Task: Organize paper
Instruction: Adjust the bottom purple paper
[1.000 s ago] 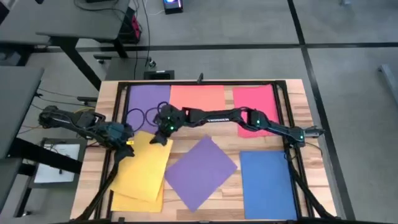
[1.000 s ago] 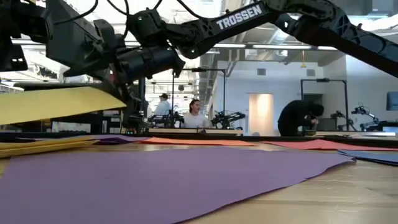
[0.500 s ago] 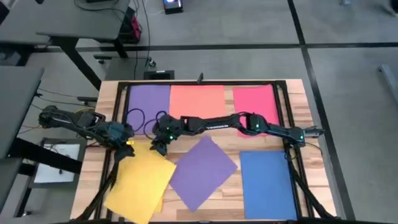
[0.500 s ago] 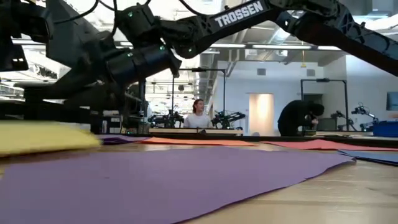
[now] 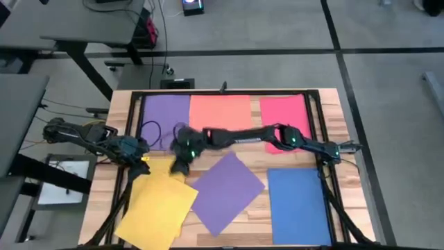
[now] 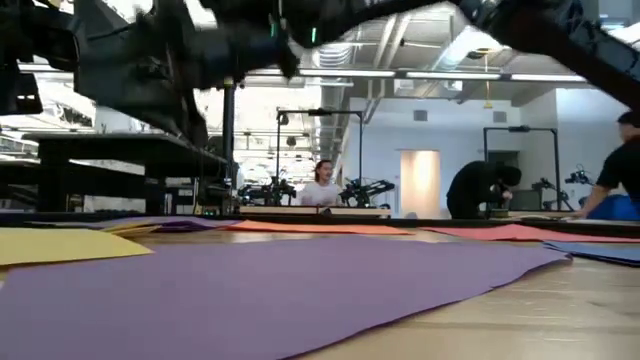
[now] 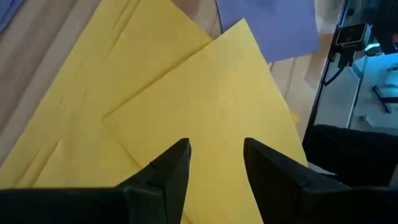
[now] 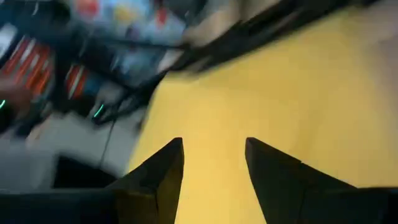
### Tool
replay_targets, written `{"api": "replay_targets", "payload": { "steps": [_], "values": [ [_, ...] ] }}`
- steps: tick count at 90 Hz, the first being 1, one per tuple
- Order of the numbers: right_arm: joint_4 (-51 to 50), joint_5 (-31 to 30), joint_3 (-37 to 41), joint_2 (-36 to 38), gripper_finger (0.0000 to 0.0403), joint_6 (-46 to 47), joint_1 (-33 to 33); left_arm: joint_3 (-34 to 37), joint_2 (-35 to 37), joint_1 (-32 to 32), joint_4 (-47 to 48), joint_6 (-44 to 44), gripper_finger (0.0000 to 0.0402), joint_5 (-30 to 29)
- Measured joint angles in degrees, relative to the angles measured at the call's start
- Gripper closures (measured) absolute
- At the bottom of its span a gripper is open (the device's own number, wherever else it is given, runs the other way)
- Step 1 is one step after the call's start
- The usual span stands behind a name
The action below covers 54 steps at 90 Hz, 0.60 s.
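The table [image 5: 333, 104] was covered with paper. Along its far edge a purple sheet [image 5: 165, 110], a salmon-orange sheet [image 5: 222, 111] and a pink-red sheet [image 5: 283, 114] were laid side by side. Nearer the front, a blue sheet [image 5: 298, 205] was seen lying square at the right. A second purple sheet [image 5: 225, 191] was turned diamond-wise in the middle. A yellow sheet [image 5: 158, 208] was lying askew over another yellow sheet at the left front, as was shown in the left wrist view.

The right arm was stretched across the table, and the right gripper [image 5: 182, 164] was held above the far corner of the yellow sheet. Its fingers were parted and nothing was gripped between them in the right wrist view. The left gripper [image 5: 135, 154] was positioned just beside the yellow stack's far left edge. It was likewise spread open and was holding nothing.

Several risks could be judged from this layout. The top yellow sheet was left unaligned, so a push at one corner might swing it further rather than square it. Both grippers were crowded near the same corner, and a collision could be caused by any inward move. The tilted purple sheet was touching the yellow one, so it might be dragged along. A thin sheet might also be creased by a fingertip pressed down flat.
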<state>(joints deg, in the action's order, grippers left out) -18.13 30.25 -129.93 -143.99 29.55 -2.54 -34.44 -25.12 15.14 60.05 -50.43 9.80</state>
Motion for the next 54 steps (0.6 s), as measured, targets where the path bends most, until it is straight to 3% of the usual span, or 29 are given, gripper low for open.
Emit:
{"api": "replay_targets", "payload": {
  "steps": [10,31,54],
  "values": [
    [-9.02,-4.67,0.15,-0.31,0.0244,-1.16,-6.02,0.00,0.00,0.00,-0.01,-0.42,0.0265,0.00],
    [-33.46,-28.04,0.17,-0.67,0.0295,4.71,-15.06,0.00,0.00,-0.01,0.02,0.02,0.0265,0.02],
    [-36.75,-27.10,4.96,-0.22,0.0389,8.32,-16.52,-0.02,0.00,-0.02,0.02,2.50,0.0265,-0.04]
  ]
}}
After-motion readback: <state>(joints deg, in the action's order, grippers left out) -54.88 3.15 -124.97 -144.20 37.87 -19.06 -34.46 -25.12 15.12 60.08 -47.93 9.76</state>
